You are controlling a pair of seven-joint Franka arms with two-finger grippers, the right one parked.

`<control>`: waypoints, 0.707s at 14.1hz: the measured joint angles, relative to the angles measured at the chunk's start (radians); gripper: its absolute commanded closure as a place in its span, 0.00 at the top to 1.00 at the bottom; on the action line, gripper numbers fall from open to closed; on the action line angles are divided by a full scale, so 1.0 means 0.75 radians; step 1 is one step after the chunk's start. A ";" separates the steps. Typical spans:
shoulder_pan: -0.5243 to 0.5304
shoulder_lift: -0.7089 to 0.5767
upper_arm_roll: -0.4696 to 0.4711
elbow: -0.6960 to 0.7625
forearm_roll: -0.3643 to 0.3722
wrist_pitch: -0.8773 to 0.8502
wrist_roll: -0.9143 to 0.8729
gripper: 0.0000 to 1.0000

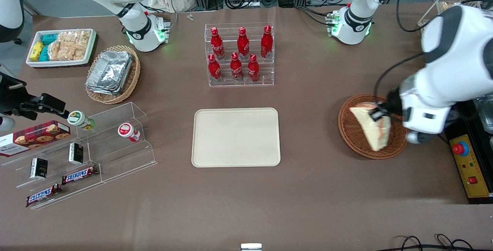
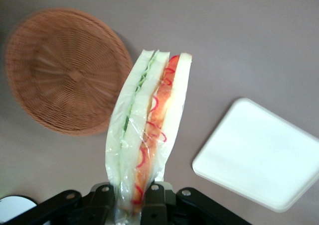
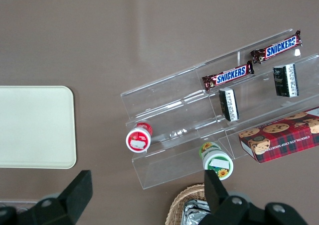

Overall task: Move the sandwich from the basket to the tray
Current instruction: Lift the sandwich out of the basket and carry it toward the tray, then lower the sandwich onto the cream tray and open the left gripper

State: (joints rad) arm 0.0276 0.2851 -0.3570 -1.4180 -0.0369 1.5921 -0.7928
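Note:
My left gripper (image 1: 379, 113) is shut on the sandwich (image 1: 373, 126), a plastic-wrapped wedge of white bread with orange-red and green filling, and holds it lifted above the reddish-brown wicker basket (image 1: 352, 135). In the left wrist view the sandwich (image 2: 149, 120) stands out from between the fingers (image 2: 155, 200), with the empty basket (image 2: 65, 70) and a corner of the tray (image 2: 259, 155) on the table below. The cream-beige tray (image 1: 236, 136) lies bare at the table's middle, toward the parked arm from the basket. It also shows in the right wrist view (image 3: 35, 125).
A clear rack of red bottles (image 1: 240, 54) stands farther from the front camera than the tray. A control box with a red button (image 1: 468, 164) sits beside the basket at the working arm's end. A clear stepped shelf with snacks (image 1: 77, 154), a foil-container basket (image 1: 112, 73) and a white snack tray (image 1: 61, 47) lie toward the parked arm's end.

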 measured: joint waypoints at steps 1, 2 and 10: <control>-0.059 0.038 -0.007 0.021 0.000 0.013 -0.002 0.00; -0.118 0.081 -0.009 0.040 0.000 0.044 -0.003 0.00; -0.494 0.503 -0.005 0.066 0.093 0.562 -0.047 0.00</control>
State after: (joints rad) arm -0.3430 0.6622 -0.3605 -1.3683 0.0326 2.0133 -0.8280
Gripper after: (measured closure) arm 0.811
